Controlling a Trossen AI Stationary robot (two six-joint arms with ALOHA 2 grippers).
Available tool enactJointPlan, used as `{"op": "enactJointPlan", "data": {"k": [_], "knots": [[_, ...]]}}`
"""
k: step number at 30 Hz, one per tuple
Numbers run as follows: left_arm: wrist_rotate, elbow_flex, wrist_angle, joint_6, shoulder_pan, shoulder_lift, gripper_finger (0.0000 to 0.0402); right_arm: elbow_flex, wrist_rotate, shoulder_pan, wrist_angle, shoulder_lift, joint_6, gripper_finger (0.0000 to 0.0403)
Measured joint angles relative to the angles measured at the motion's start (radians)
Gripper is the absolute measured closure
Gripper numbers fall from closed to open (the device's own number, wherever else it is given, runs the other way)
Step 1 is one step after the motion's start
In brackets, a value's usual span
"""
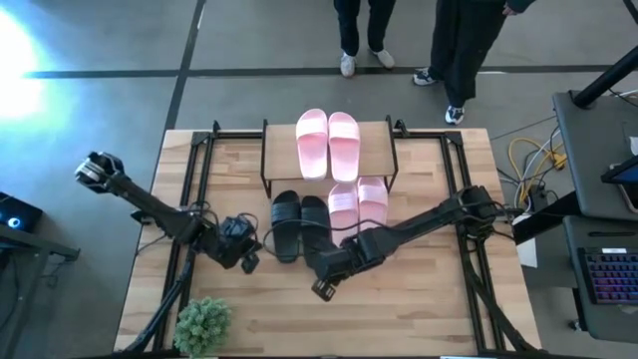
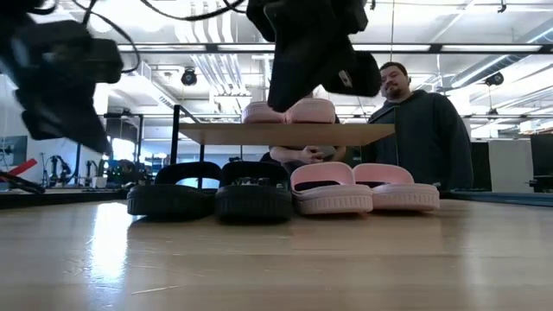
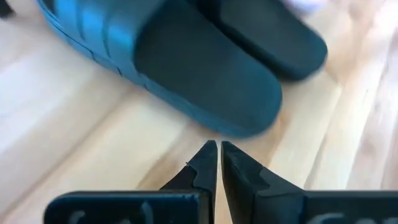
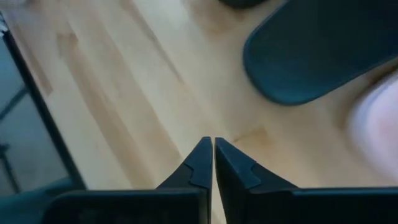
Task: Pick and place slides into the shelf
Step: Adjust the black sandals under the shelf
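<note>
Two pale pink slides [image 1: 328, 144] lie sole-down on the shelf's top board [image 1: 277, 152]. Two more pink slides [image 1: 357, 202] sit on the table with their toes under the board; in the low view these pink slides [image 2: 363, 188] stand right of the black pair [image 2: 212, 192]. The two black slides [image 1: 299, 225] lie side by side in front of the shelf. My left gripper [image 1: 248, 258] hovers shut just left of the black pair's heels [image 3: 242, 106]. My right gripper [image 1: 324, 287] hovers shut near their heels [image 4: 311, 56], on the near side. Neither touches anything.
A small green plant [image 1: 202, 324] stands near the table's near left corner. Black frame rails [image 1: 195, 189] run along the table's left and right sides. People stand beyond the far edge [image 1: 454, 50]; one shows behind the shelf [image 2: 423, 130]. Bare tabletop lies toward the near edge [image 1: 399, 319].
</note>
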Motion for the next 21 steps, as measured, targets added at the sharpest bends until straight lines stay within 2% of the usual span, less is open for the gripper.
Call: {"op": "enactJointPlan", "data": {"k": [7, 15, 21], "knots": [[0.002, -0.01, 0.047, 0.001, -0.09, 0.05, 0.0394, -0.083, -0.024, 0.017, 0.121, 0.0, 0.11, 0.0394], [-0.01, -0.009, 0.086, 0.007, -0.103, 0.083, 0.0394, -0.174, 0.008, 0.013, 0.277, 0.001, 0.171, 0.0394], [-0.011, -0.01, 0.094, 0.009, -0.102, 0.086, 0.0394, -0.192, 0.014, 0.0, 0.326, 0.038, 0.136, 0.0394]]}}
